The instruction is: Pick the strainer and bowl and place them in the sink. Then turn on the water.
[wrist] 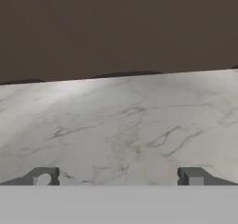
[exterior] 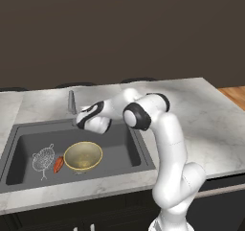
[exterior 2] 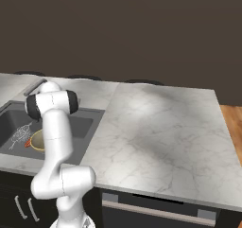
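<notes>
The silver wire-mesh strainer lies in the left part of the dark grey sink. The pale yellow bowl sits upright in the sink's middle, to the right of the strainer. My gripper hangs above the sink's back edge, just beside the faucet, well above the bowl. In the hand view the gripper is open, its fingertips far apart with nothing between them, facing bare marble. From the right base view the strainer shows in the sink, and the bowl is partly behind my arm.
A small orange-red object lies between strainer and bowl. White marble counter stretches wide to the right of the sink. A dark wall stands behind the counter. Dark cabinet fronts run below the counter edge.
</notes>
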{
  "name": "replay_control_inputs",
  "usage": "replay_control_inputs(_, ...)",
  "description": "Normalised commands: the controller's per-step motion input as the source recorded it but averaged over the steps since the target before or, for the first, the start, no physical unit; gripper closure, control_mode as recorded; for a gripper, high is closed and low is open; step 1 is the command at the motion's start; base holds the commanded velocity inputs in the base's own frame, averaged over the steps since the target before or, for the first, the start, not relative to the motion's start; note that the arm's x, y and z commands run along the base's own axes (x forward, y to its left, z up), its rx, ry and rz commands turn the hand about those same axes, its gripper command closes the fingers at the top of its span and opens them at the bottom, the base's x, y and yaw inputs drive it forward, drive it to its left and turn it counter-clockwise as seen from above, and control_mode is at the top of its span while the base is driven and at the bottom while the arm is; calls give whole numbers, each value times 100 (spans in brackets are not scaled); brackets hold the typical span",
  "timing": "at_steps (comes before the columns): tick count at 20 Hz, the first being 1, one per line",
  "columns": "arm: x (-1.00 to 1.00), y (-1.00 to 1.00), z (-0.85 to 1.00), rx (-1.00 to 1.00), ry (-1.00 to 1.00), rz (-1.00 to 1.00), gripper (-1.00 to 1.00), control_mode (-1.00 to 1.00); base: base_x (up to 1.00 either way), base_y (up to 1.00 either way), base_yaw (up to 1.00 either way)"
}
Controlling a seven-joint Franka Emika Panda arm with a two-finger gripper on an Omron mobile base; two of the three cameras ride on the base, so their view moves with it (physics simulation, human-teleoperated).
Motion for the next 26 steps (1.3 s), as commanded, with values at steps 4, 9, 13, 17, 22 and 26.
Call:
replay_control_inputs(4, 2, -89, 0, 10, 0, 1, -100, -100, 0, 0, 0)
replay_control_inputs(9, 15, -88, -3, 8, 0, 0, -100, -100, 0, 0, 0)
replay_control_inputs(13, 23, -90, -5, 8, -4, 0, -100, -100, 0, 0, 0)
replay_control_inputs(17, 25, -96, -9, 9, -7, 1, -100, -100, 0, 0, 0)
replay_control_inputs(22, 25, -92, -14, 7, -9, 1, -100, -100, 0, 0, 0)
replay_control_inputs(26, 14, -86, -12, 3, -12, 0, -100, -100, 0, 0, 0)
